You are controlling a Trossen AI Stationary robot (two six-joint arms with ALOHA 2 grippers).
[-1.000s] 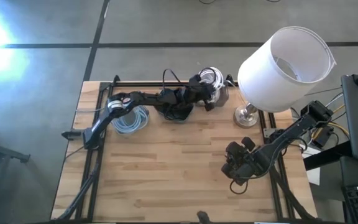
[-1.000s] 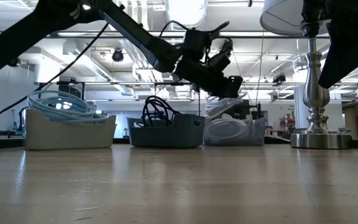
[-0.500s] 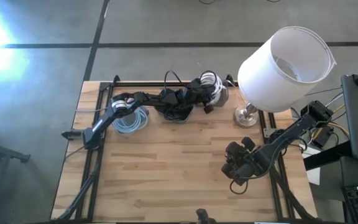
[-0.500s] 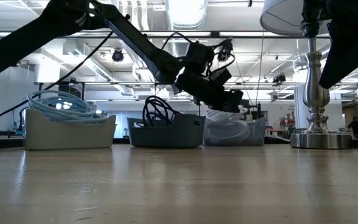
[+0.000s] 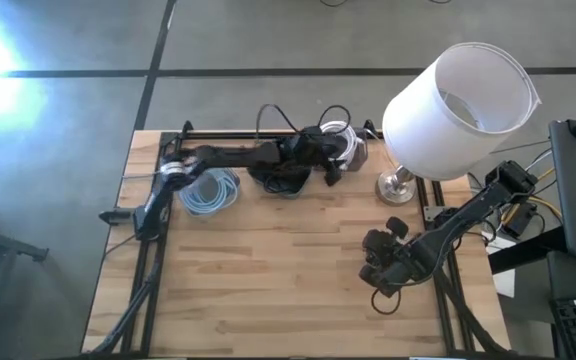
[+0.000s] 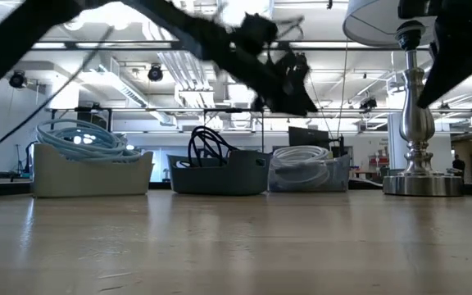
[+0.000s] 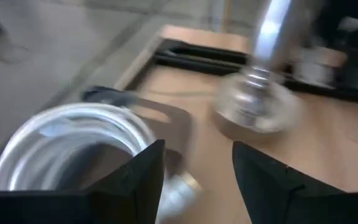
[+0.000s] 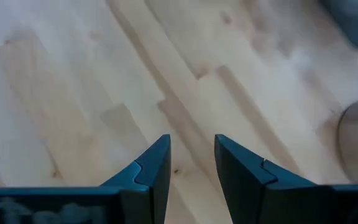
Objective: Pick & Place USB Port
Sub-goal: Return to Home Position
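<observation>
I cannot pick out a USB port in any view. A coil of white cable (image 5: 340, 130) (image 6: 301, 156) (image 7: 67, 146) lies in the clear bin (image 6: 310, 174) at the table's far edge. My left gripper (image 5: 331, 170) (image 6: 292, 82) (image 7: 197, 146) hovers above that bin, open, with nothing between its fingers. My right gripper (image 5: 378, 290) (image 8: 191, 138) hangs over bare wood near the table's right edge, open and holding nothing.
A dark bin with black cables (image 5: 280, 183) (image 6: 218, 174) and a beige bin with light blue cable (image 5: 208, 192) (image 6: 88, 168) stand left of the clear bin. A lamp stands at the far right, its metal base (image 5: 396, 187) (image 6: 420, 182) under a tilted white shade (image 5: 458, 95). The table's middle and near part is bare wood.
My left gripper has risen slightly over the clear bin. The white coil that showed right under the gripper now lies in the bin, apart from it.
</observation>
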